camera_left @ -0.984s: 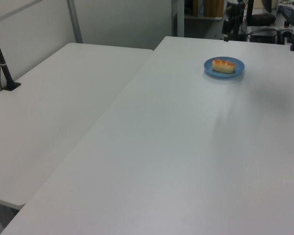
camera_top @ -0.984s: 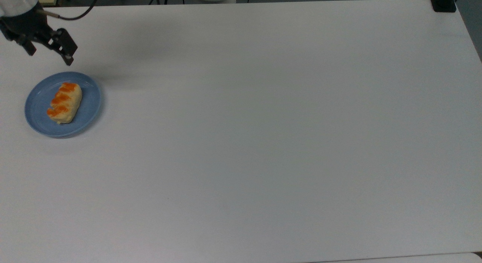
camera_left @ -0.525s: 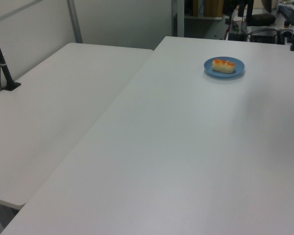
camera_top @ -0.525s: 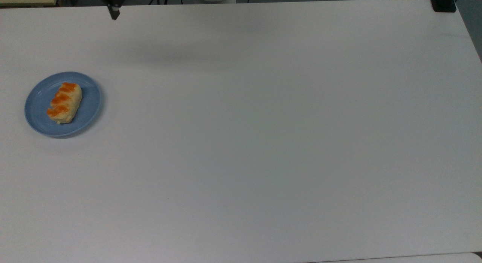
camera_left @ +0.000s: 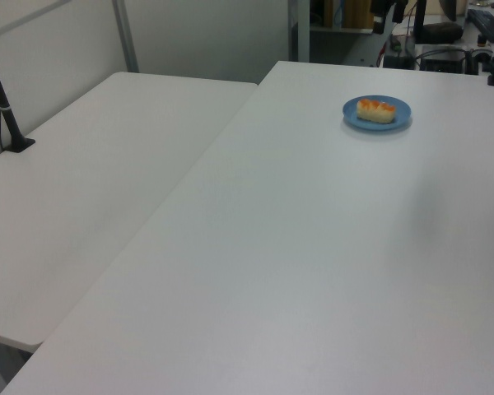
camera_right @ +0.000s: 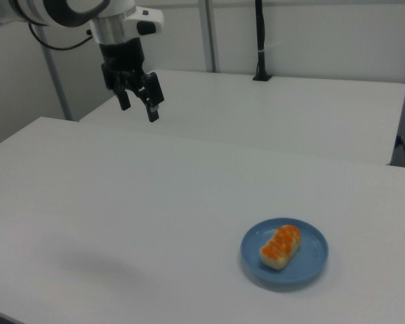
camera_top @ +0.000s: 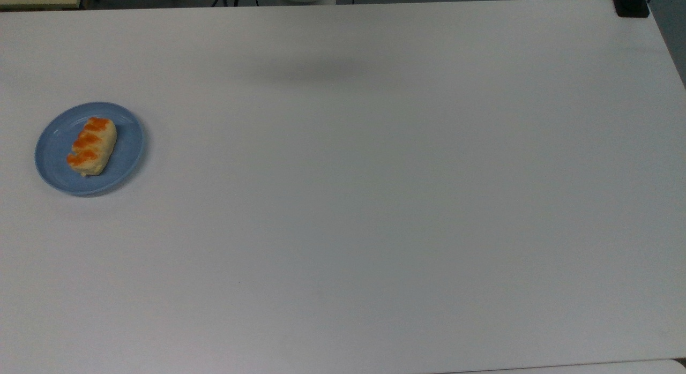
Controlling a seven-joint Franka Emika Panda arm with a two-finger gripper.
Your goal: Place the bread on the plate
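Note:
The bread (camera_top: 92, 146), a pale-yellow roll with orange patches, lies on the light-blue plate (camera_top: 128, 149) near the top view's left edge. In the left view the bread (camera_left: 376, 109) rests on the plate (camera_left: 401, 116) at the far right of the table. In the right view the bread (camera_right: 281, 246) sits in the plate (camera_right: 312, 260) at the lower right. My gripper (camera_right: 139, 106) hangs high above the table at the right view's upper left, far from the plate. It is open, with nothing between its fingers.
A second white table (camera_left: 82, 181) adjoins the main one (camera_top: 375, 202). A black clamped post (camera_left: 6, 107) stands on that second table, and a black clamp (camera_top: 631, 4) sits at the top view's upper right corner.
The gripper moved from beside the plate to the right along the top view's upper edge and out of that frame. Bread and plate have not moved.

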